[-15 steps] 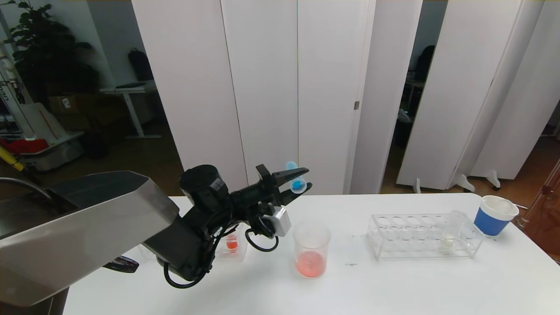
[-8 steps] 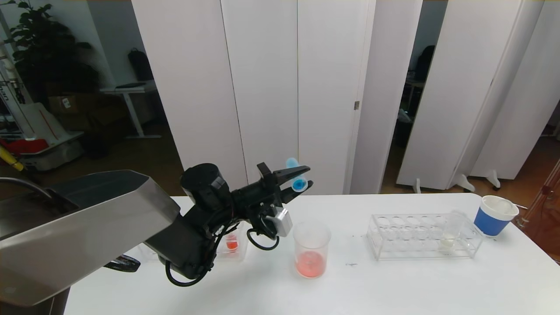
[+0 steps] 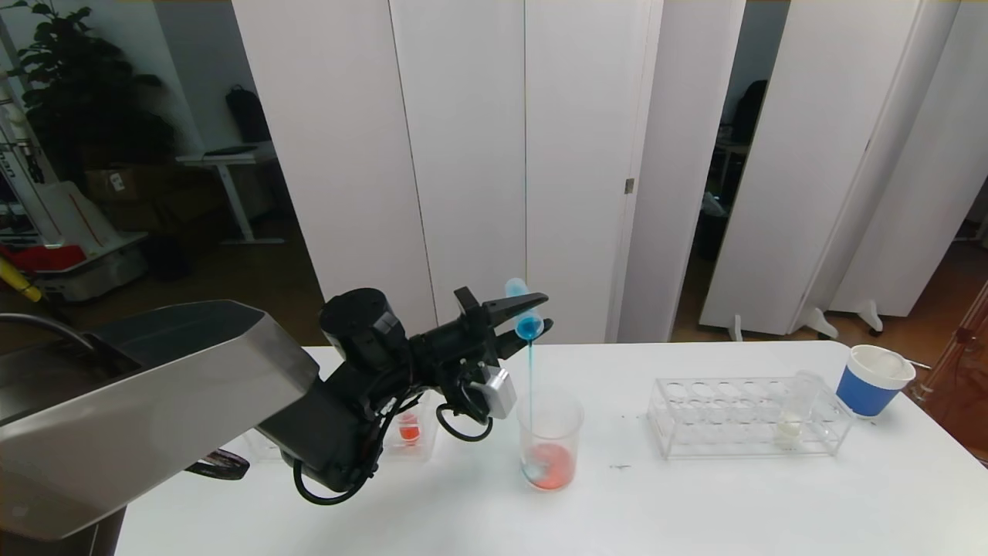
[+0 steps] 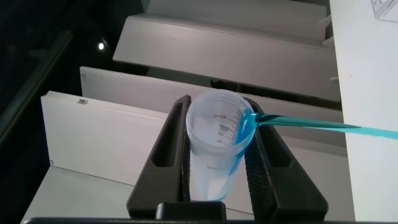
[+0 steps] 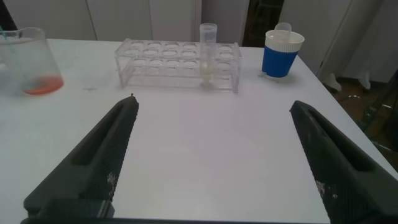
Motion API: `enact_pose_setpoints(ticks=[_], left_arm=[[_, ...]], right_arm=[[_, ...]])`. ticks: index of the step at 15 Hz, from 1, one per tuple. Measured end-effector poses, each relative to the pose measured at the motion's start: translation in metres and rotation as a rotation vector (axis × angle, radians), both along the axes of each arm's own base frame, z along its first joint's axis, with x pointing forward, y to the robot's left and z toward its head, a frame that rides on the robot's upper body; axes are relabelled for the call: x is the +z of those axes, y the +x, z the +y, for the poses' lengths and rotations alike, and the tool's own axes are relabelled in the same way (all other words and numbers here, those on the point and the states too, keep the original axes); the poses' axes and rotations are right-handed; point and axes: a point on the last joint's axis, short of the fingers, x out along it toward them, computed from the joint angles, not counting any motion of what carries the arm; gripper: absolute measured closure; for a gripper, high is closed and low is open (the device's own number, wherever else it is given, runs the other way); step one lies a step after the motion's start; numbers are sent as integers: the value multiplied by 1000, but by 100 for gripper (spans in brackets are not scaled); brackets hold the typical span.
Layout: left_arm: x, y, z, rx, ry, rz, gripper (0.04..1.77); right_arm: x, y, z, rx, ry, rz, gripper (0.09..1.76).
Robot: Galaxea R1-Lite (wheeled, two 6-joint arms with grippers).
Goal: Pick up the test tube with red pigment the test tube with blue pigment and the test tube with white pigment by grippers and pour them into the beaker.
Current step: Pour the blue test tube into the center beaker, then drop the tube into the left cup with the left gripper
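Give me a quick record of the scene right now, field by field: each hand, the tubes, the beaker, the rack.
left hand: shut on the blue tube, raised over the beaker
blue tube: tipped over, a thin blue stream running down into the beaker
beaker: upright on the table, orange-red liquid at the bottom
right hand: open, holding nothing, low over the table
white tube: standing in the clear rack, not yet poured
paper cup: blue and white, beyond the rack's right end

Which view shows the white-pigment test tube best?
The right wrist view: the test tube with white pigment stands upright in the rack, close and unblocked. The head view shows it farther off, faint in the rack. The left wrist view does not show it.
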Motion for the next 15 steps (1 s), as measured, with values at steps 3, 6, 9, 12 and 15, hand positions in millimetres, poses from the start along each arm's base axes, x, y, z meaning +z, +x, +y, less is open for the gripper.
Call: enact_pose_setpoints(ticks=[3,6,9,12,15], left_arm=[[1,0,-1,-3,-2,-4,123],[1,0,-4,-7,-2,-5,123],[0,-1,-9,-16,-4,-8,123],[2,-1,-12,-20,-8,-14,123],[2,-1,-15,-26,-9,-16,123]], right_arm=[[0,0,0,0,0,0,10],[0,0,0,0,0,0,10],[0,0,0,0,0,0,10],[0,0,0,0,0,0,10],[0,0,0,0,0,0,10]])
